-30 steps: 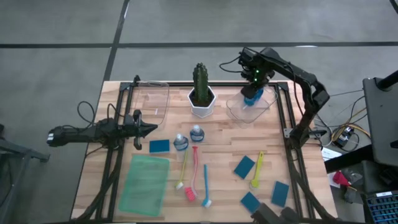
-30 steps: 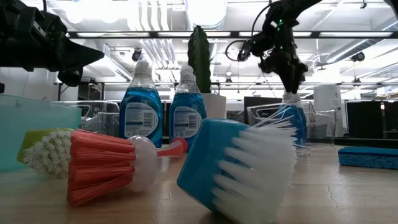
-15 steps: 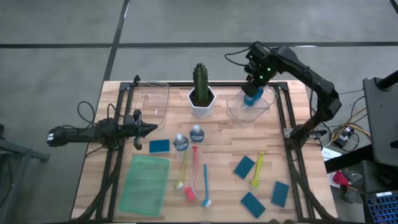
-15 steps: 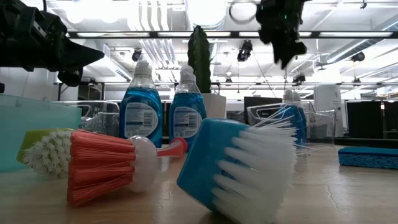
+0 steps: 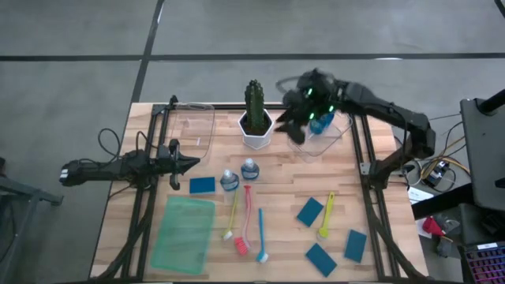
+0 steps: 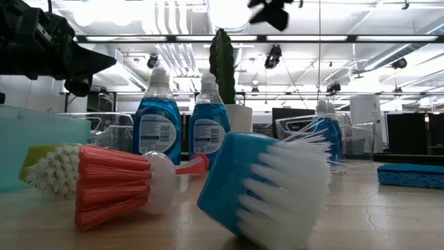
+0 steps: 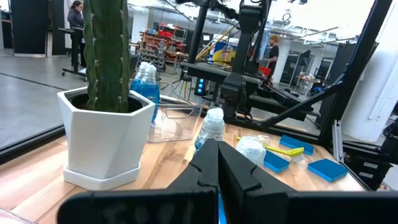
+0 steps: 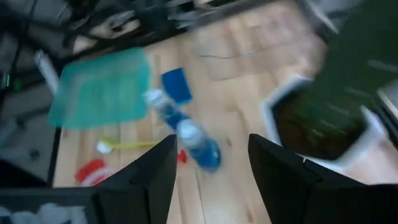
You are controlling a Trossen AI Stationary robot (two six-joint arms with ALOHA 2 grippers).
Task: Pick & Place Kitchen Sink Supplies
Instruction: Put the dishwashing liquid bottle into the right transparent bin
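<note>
Blue bottles (image 5: 239,174) stood mid-table at about 7 o'clock from the right tool (image 5: 296,122), which hung wide and empty, farther from them than the narrow-closed left tool (image 5: 192,163).

Two blue bottles (image 5: 238,174) upright before the cactus (image 5: 254,105); brushes (image 5: 247,225) and flat teal sponges (image 5: 330,237) scattered beyond.
</note>
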